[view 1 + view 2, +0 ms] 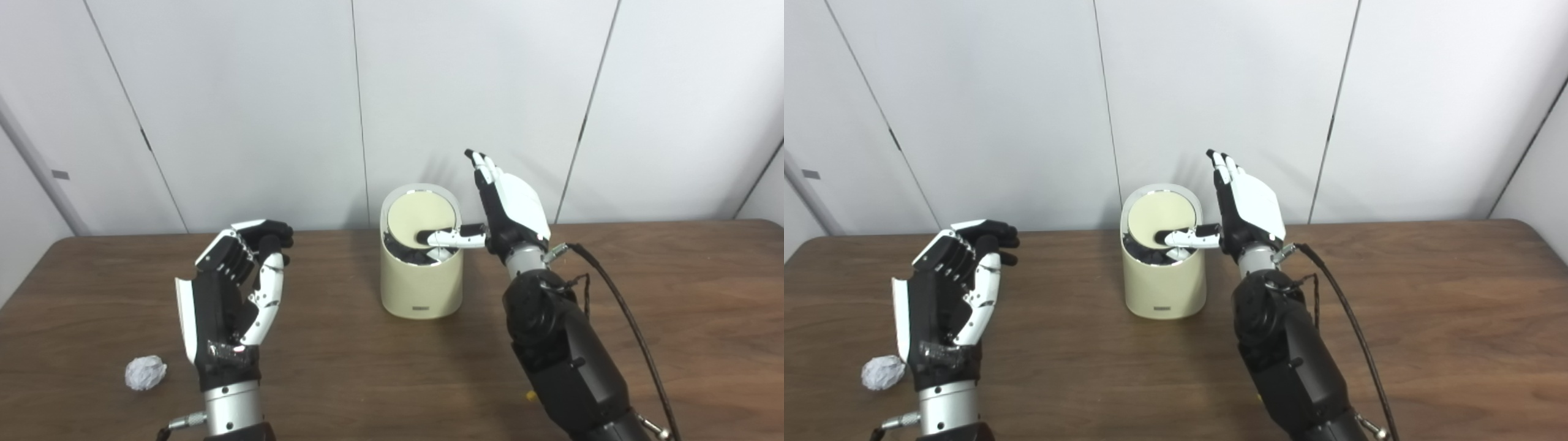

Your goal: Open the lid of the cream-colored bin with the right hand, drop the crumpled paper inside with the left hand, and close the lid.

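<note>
The cream-colored bin [421, 288] stands upright at the back middle of the table. Its round lid [422, 217] is tilted up at the back, showing a dark gap at the front of the rim. My right hand [511, 208] is just right of the bin, fingers straight up and together, its thumb [450, 237] lying across the lid's lower edge. The crumpled white paper [146, 372] lies on the table at the near left. My left hand [236, 288] hovers right of the paper, fingers half curled and holding nothing.
The brown wooden table [367, 380] reaches to a white panelled wall [245, 92] close behind the bin. A black cable [618, 306] loops off my right wrist. My right forearm [563, 355] fills the near right.
</note>
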Action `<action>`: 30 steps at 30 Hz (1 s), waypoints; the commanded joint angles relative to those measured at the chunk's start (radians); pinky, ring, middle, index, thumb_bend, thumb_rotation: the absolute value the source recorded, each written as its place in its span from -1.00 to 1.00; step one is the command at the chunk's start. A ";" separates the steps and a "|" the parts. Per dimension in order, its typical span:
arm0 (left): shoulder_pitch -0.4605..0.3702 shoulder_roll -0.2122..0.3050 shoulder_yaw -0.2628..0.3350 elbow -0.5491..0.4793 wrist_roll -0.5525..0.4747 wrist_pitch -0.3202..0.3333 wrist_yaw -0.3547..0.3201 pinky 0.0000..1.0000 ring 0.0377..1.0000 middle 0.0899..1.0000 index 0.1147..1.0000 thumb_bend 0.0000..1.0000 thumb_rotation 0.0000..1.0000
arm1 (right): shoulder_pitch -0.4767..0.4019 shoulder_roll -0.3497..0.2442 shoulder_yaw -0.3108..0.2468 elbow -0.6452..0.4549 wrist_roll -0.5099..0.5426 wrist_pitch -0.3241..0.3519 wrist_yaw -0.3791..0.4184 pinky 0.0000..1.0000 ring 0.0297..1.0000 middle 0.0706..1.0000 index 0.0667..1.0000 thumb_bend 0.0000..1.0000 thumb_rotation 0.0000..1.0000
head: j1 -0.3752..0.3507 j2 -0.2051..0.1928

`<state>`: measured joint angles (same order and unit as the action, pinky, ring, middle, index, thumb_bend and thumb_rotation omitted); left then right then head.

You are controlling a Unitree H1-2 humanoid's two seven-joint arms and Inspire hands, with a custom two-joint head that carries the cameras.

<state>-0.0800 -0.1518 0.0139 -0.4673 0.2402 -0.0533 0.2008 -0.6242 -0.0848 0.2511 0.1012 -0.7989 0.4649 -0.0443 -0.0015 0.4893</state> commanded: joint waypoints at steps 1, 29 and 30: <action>-0.028 -0.015 -0.008 -0.041 0.017 -0.015 0.006 -0.05 0.10 0.08 -0.02 -0.54 -0.37 | -0.044 0.000 0.003 0.010 -0.014 -0.004 -0.016 0.88 0.98 0.99 0.96 0.84 -0.27 | 0.001 0.000; -0.031 -0.012 0.000 -0.049 0.006 -0.004 0.000 -0.04 0.11 0.08 -0.02 -0.53 -0.34 | -0.007 -0.014 0.007 -0.058 0.055 -0.036 -0.002 0.82 0.95 0.95 0.91 0.61 0.87 | -0.007 0.000; -0.031 -0.012 0.001 -0.050 0.006 -0.003 0.000 -0.04 0.11 0.08 -0.02 -0.53 -0.34 | -0.005 -0.017 0.007 -0.060 0.058 -0.042 -0.002 0.82 0.94 0.94 0.91 0.61 0.94 | -0.007 0.000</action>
<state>-0.0829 -0.1619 0.0167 -0.4928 0.2365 -0.0410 0.2004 -0.5828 -0.0956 0.2611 0.0797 -0.7410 0.4598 -0.0380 -0.0077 0.4878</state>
